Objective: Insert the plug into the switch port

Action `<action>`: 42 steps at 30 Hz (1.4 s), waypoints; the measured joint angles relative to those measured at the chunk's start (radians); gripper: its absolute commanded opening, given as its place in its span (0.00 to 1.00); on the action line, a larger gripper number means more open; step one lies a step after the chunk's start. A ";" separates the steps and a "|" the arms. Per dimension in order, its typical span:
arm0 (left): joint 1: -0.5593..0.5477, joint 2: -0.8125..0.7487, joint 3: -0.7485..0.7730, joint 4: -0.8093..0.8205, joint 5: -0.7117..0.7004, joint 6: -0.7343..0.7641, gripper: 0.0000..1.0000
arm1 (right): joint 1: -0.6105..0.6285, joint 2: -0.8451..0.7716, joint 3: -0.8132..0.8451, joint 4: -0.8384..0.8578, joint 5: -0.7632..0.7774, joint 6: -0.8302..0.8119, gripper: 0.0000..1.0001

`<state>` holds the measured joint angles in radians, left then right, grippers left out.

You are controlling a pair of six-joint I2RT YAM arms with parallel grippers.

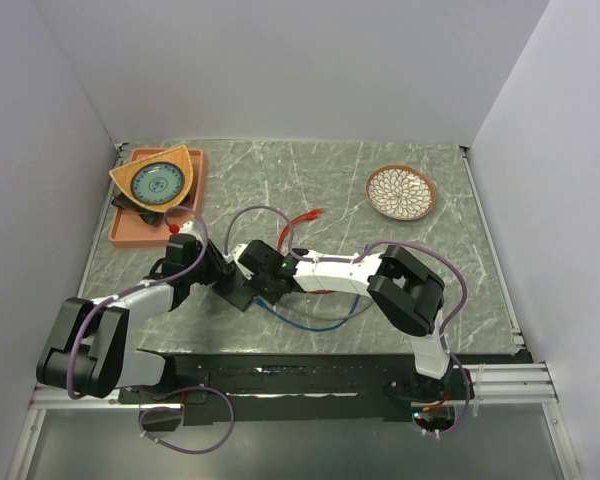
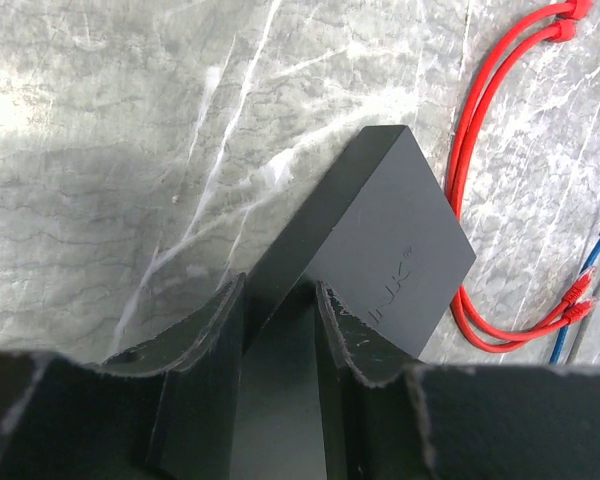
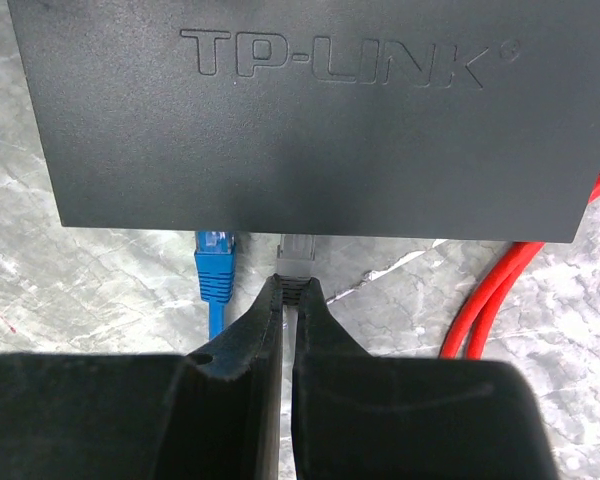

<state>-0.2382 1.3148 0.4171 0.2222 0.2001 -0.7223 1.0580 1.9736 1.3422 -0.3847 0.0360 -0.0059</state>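
The flat black TP-LINK switch box (image 3: 310, 120) lies mid-table (image 1: 238, 292). Its ports line the near edge and are hidden under the box's lip. A blue plug (image 3: 214, 262) sits at that edge. My right gripper (image 3: 291, 285) is shut on a grey plug (image 3: 296, 255) right of the blue one; the plug's tip is under the box's edge. In the top view the right gripper (image 1: 264, 262) meets the box from the right. My left gripper (image 2: 278, 290) is shut on the box's (image 2: 380, 230) edge, one finger (image 2: 225, 325) on each side, and shows left of the box from above (image 1: 212, 262).
A looped red cable (image 2: 480, 150) lies beside the box, with its ends further back (image 1: 305, 215). Blue and grey cables (image 1: 310, 322) trail toward the front. A pink tray (image 1: 130, 232) with an orange dish stands back left. A patterned plate (image 1: 401, 192) stands back right.
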 measured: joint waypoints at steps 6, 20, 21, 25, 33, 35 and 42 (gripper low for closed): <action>-0.009 -0.001 0.002 0.001 -0.014 -0.001 0.35 | -0.002 0.000 0.001 0.000 0.001 0.005 0.00; -0.017 0.061 0.002 0.080 -0.018 -0.024 0.48 | -0.003 -0.005 -0.002 0.000 0.006 0.017 0.00; -0.019 0.057 0.002 0.080 -0.021 -0.027 0.51 | -0.003 -0.006 -0.003 0.001 0.006 0.019 0.02; -0.037 0.029 0.005 0.048 -0.036 -0.032 0.63 | -0.005 -0.008 -0.007 0.004 -0.003 0.030 0.09; -0.058 0.039 0.075 -0.067 -0.051 -0.031 0.77 | -0.005 -0.014 -0.024 0.028 -0.006 0.054 0.22; -0.058 0.047 0.091 -0.094 -0.055 -0.032 0.81 | -0.005 -0.015 -0.025 0.031 -0.002 0.061 0.25; -0.084 0.029 0.175 -0.316 -0.119 -0.034 0.95 | -0.004 -0.017 -0.014 0.095 0.002 0.083 0.43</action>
<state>-0.3225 1.3441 0.5926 -0.0937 0.0814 -0.7567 1.0542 1.9564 1.3277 -0.2901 0.0380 0.0772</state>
